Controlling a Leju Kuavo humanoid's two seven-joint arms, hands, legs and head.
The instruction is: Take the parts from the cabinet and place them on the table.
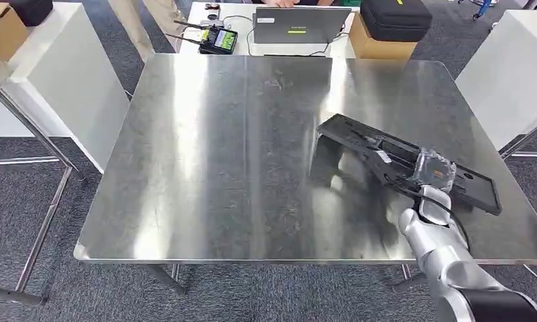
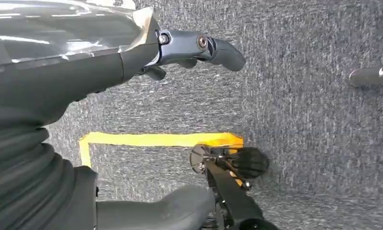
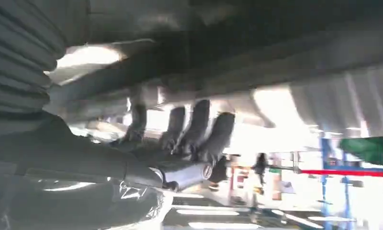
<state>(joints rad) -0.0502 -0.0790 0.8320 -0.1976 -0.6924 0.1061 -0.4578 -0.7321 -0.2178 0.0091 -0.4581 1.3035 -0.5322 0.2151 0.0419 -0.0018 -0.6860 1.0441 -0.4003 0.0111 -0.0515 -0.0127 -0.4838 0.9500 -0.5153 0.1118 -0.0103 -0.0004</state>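
Black plastic part [image 1: 403, 161] hangs tilted just over the steel surface [image 1: 219, 168], gripped by the right hand [image 1: 432, 171], so I judge the placing is nearly done, release left.

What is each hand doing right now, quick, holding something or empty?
Left hand: hangs over the carpet, holding nothing, fingers apart, open.
Right hand: grips the long black part over the steel table.
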